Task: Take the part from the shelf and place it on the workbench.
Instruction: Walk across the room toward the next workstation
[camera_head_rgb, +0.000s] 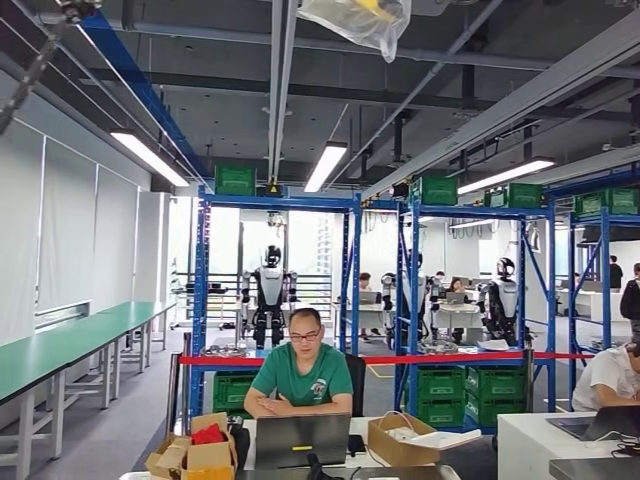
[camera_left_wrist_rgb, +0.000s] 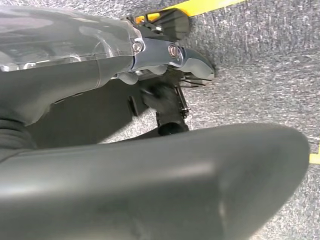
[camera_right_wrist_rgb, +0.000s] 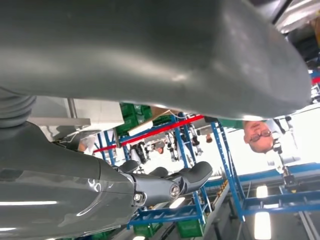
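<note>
blue shelving (camera_head_rgb: 351, 290) holds green bins (camera_head_rgb: 441, 384), a red tape (camera_head_rgb: 453, 357) strung across, beside green-topped benches (camera_head_rgb: 68, 345).

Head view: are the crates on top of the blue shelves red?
No, the crates on top of the blue shelves are green; the red thing is a barrier tape stretched across lower down.

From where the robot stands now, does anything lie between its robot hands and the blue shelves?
Yes. A seated person, a laptop and cardboard boxes sit in front, and red tape runs across the blue shelves.
</note>
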